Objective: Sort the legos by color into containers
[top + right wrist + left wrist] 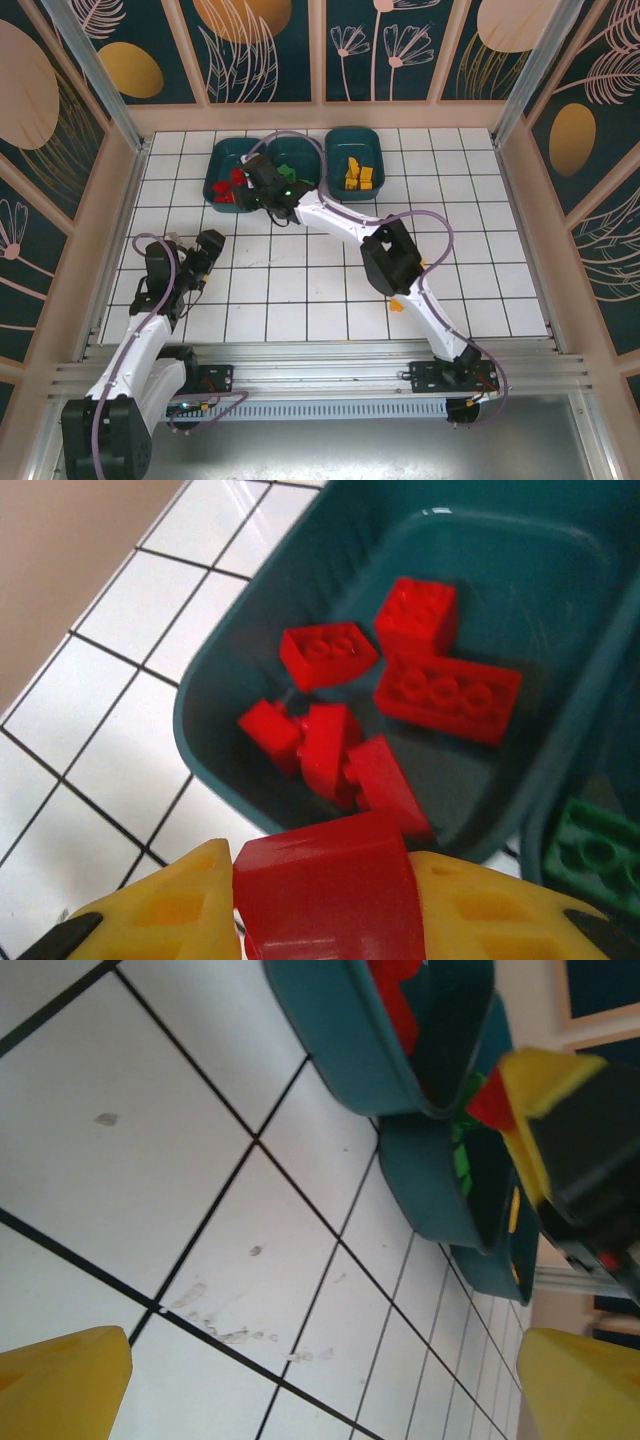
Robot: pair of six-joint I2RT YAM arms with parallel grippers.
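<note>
Three dark teal containers stand in a row at the back: the left one [216, 172] holds red legos [232, 186], the middle one [303, 152] green, the right one [352, 140] yellow legos [358, 176]. My right gripper [258, 190] hovers at the near rim of the left container [205, 742], shut on a red lego [330, 885] between its yellow fingers. Several red legos [445, 690] lie inside below it. A green lego [595, 855] shows in the neighbouring container. My left gripper [205, 250] hangs open over bare tiles, fingertips [60, 1380] wide apart. Two yellow-orange legos lie by the right arm.
Dark patterned walls with pale wooden frames enclose the white tiled floor [280, 290]. The right arm [390, 255] stretches diagonally across the middle. In the left wrist view the containers [420, 1180] line up at the upper right with the right gripper's red lego [490, 1105] above them.
</note>
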